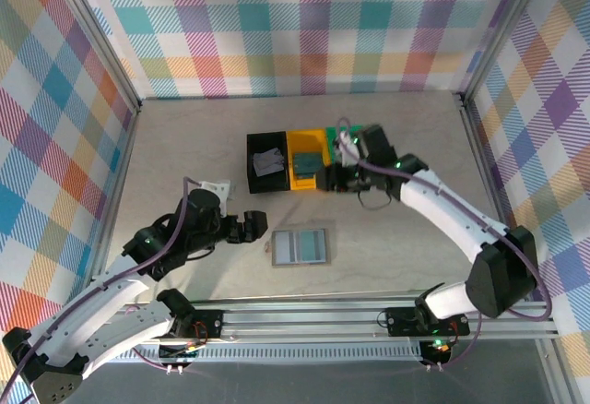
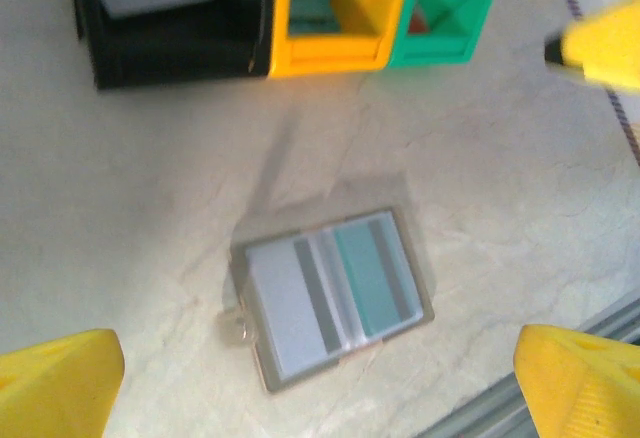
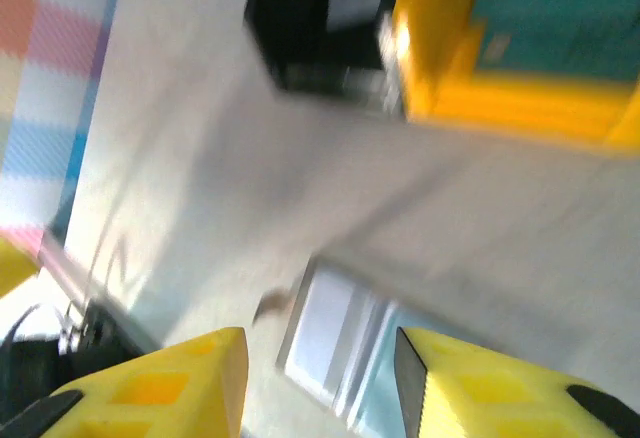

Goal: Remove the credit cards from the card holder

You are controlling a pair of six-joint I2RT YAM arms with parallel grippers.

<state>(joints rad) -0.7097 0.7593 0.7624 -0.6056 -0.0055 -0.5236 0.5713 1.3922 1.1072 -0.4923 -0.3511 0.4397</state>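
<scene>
Small flat grey folding card holder (image 1: 300,247) lies open on pale marbled table (image 1: 184,146) near-centre, L gripper (image 2: 320,378) fingers wide apart just left of it, R gripper (image 3: 320,393) fingers apart over far trays, w/ whitish-grey card (image 1: 269,162) in black plastic tray (image 1: 251,183), teal card (image 1: 306,160) in yellow plastic tray (image 1: 304,184).

No legible text or labels anywhere, perhaps owing to blur.

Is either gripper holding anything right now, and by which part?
Nothing is held. The left gripper is open above the card holder, which lies flat on the table. The right gripper is open and empty as well.
</scene>
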